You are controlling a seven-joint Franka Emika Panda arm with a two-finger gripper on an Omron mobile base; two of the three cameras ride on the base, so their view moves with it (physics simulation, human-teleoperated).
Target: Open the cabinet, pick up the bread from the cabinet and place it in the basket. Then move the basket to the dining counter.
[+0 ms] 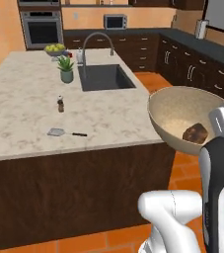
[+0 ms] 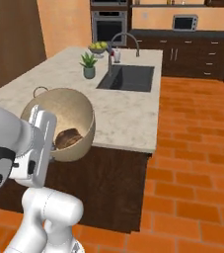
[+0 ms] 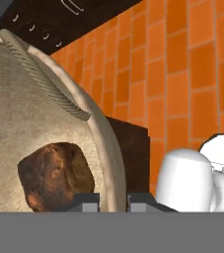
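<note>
Hand view: my gripper (image 3: pixel 112 200) is clamped on the rim of the woven basket (image 3: pixel 15 123), the bread (image 3: pixel 54 175) already inside, held beside the dining counter (image 1: pixel 24 104), delivery there pending.

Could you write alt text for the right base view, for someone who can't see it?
A white robot arm holds a tilted tan basket with dark bread inside, beside a beige marbled dining counter with a sink and potted plant.
</note>
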